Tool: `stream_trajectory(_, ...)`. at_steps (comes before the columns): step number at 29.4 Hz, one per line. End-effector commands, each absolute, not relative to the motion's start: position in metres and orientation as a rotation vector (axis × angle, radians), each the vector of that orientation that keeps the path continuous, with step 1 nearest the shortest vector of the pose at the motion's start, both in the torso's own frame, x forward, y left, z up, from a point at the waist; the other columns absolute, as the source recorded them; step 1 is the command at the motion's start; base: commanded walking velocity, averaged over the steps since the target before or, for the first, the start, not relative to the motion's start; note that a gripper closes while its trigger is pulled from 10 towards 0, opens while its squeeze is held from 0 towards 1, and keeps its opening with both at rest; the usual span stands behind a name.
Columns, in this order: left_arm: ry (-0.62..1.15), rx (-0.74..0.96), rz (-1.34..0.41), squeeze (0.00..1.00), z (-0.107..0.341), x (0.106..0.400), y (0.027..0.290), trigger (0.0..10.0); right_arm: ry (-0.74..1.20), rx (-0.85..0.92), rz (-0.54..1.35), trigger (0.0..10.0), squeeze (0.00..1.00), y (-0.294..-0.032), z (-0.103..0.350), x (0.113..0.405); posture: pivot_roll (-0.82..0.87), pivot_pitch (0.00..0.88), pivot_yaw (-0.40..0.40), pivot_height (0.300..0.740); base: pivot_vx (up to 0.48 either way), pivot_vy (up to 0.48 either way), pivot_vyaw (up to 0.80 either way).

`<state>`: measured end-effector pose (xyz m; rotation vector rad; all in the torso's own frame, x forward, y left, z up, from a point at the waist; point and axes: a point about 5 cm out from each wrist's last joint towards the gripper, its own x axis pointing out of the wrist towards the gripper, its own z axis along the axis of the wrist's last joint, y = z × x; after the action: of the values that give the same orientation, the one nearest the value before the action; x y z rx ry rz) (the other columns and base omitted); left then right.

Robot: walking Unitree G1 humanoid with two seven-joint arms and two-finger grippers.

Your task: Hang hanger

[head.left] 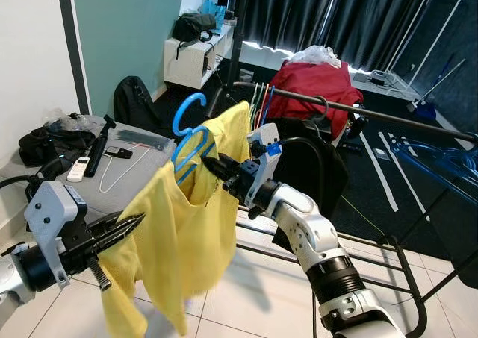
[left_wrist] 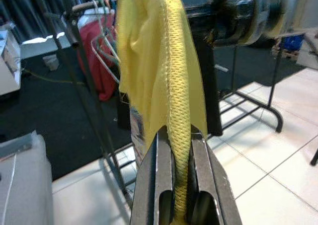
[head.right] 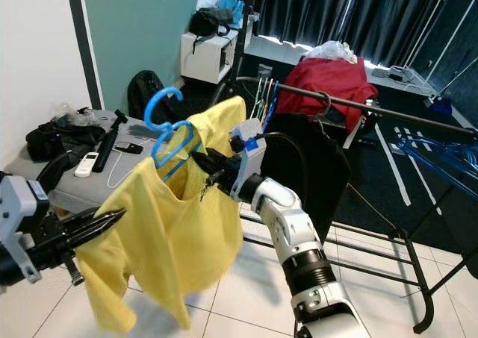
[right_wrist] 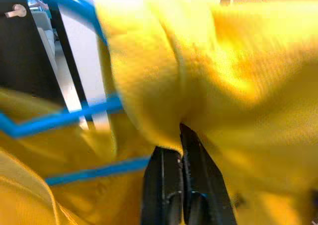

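Note:
A yellow shirt [head.left: 179, 241] hangs on a blue hanger [head.left: 188, 140], held in the air in front of me. The hanger's hook [head.left: 187, 108] points up and is free. My right gripper [head.left: 210, 168] is shut on the shirt at its collar, just under the hanger; in the right wrist view its tips [right_wrist: 183, 133] bite into yellow cloth beside the blue hanger [right_wrist: 59, 118]. My left gripper [head.left: 137, 221] is lower left, shut on the shirt's edge; a yellow fold [left_wrist: 176, 111] sits pinched between its fingers [left_wrist: 161, 185]. The rack's dark rail [head.left: 373, 114] runs behind, to the right.
Several hangers [head.left: 259, 103] and a black garment [head.left: 314, 166] are on the rail, with a red one behind it. The rack's base bars [head.left: 388, 260] lie on the tiled floor. A grey table [head.left: 142, 163] with a remote and bags stands left.

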<state>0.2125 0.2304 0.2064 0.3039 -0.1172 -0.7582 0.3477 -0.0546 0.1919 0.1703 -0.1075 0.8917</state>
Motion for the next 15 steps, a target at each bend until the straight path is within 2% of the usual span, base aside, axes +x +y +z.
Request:
stream_trajectory(1,-0.119,0.323,-0.762,0.0,0.204,0.217,0.227,10.0,-0.13,0.17,0.901,0.0,0.0,-0.056,0.196,0.347,0.13,0.0,-0.165,0.74,0.0,0.0,0.0)
stream_trajectory(4,-0.119,0.323,-0.762,0.0,0.204,0.217,0.227,10.0,-0.13,0.17,0.901,0.0,0.0,-0.056,0.196,0.347,0.13,0.0,-0.165,0.74,0.0,0.0,0.0)
stream_trajectory(6,-0.078,0.385,-0.705,0.0,0.202,0.223,0.242,10.0,-0.128,0.163,0.909,0.0,0.0,-0.061,0.195,0.345,0.11,0.0,-0.154,0.74,0.0,0.0,0.0)
stream_trajectory(9,-0.058,0.411,-0.705,0.0,0.203,0.221,0.248,10.0,-0.133,0.16,0.894,0.0,0.0,-0.067,0.196,0.345,0.11,0.0,-0.15,0.74,0.0,0.0,0.0)
stream_trajectory(15,0.045,0.48,-0.85,0.0,0.217,0.207,0.265,10.0,-0.187,0.097,0.665,0.0,0.0,-0.135,0.218,0.363,0.08,0.0,-0.13,0.74,0.0,0.0,0.0)
